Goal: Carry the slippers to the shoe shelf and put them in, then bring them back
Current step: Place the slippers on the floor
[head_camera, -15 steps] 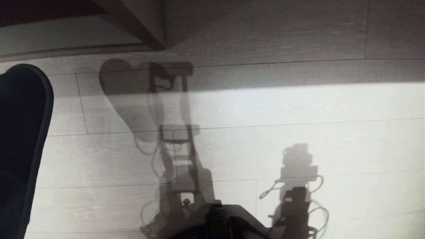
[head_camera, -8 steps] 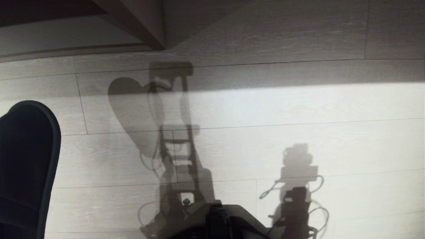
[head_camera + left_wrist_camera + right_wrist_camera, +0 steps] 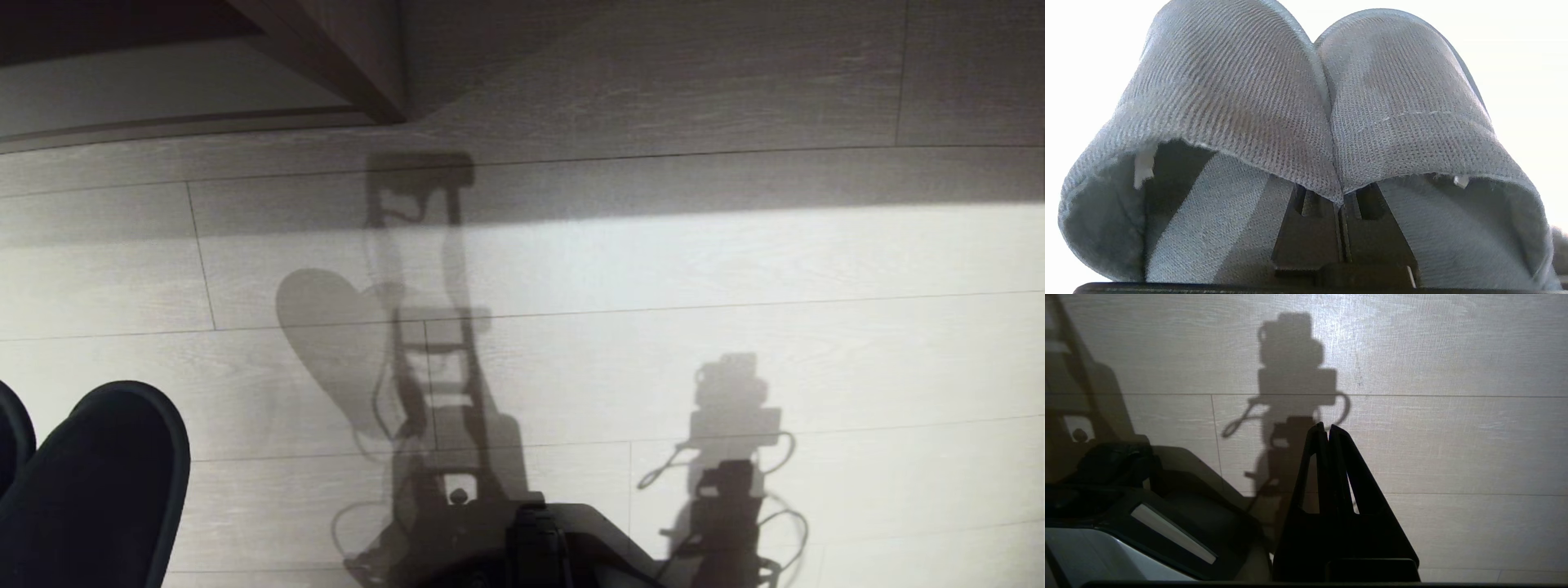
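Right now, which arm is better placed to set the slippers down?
Probably the left. Its end effector is shut on the slippers, pinching both where they meet; their toes show low on the robot's left in the head view. The right end effector is shut, empty, over bare floor.

Domestic or hotel-type room: pale wood-plank floor (image 3: 735,269), wood-grain furniture with dark brown edging (image 3: 343,57), strong sidelight.

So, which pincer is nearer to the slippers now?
Left. The left pincer is shut on the slippers, pinching both where they meet. The right pincer is shut and empty, over bare floor, apart from them.
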